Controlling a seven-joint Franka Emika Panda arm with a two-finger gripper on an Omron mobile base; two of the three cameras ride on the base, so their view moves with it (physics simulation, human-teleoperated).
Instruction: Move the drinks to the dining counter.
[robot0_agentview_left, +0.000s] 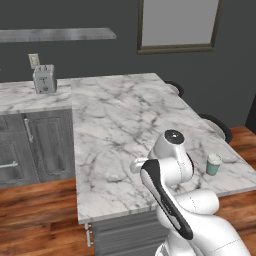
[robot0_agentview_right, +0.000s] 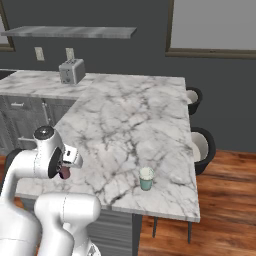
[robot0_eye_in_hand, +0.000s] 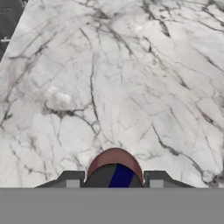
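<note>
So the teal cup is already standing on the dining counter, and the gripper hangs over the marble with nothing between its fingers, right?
Not quite. The teal cup does stand on the dining counter, but the gripper is not empty: it is shut on the dark-purple drink, held above the marble. The hand view shows it between the fingers.

walls: dark grey | floor (robot0_agentview_left: 35, 220): wood | window (robot0_agentview_right: 215, 25) | shelf (robot0_agentview_left: 55, 34) | stools (robot0_agentview_right: 202, 147)

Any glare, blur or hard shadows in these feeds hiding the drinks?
Left base view: even light, teal cup sharp, faint shadow. Right base view: no glare, dark drink in the hand partly shaded. Hand view: marble counter slightly soft.
</note>
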